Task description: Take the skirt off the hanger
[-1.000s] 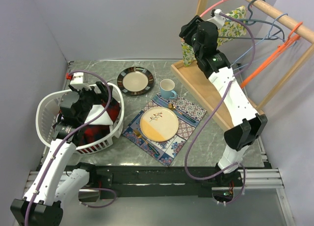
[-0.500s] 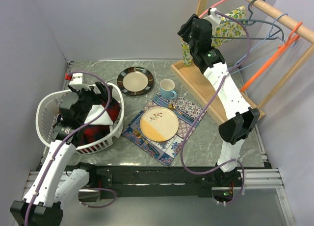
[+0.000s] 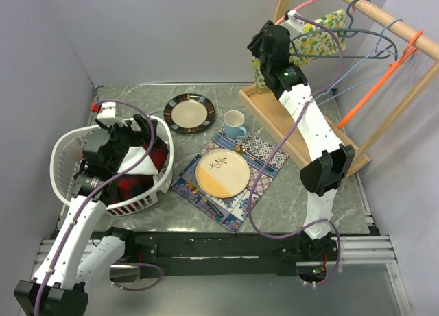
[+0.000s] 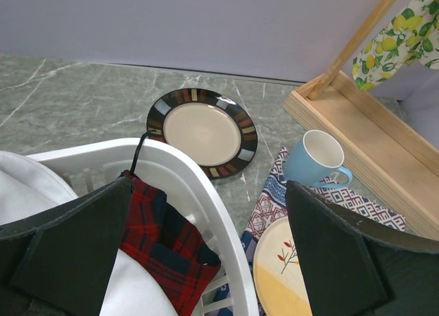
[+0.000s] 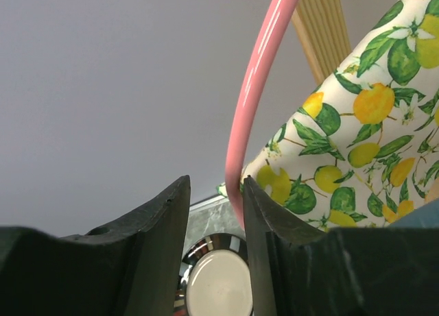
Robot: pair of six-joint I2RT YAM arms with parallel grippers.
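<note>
Right pincer (image 5: 216, 186) hides pink hanger (image 5: 264, 69)'s lower end beside skirt (image 5: 357, 124).

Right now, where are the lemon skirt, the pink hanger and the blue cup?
lemon skirt (image 5: 357, 144), right wrist view, middle of the printed cloth.
pink hanger (image 5: 250, 96), right wrist view, its curved bar.
blue cup (image 4: 324, 148), left wrist view, its pale inside.
</note>
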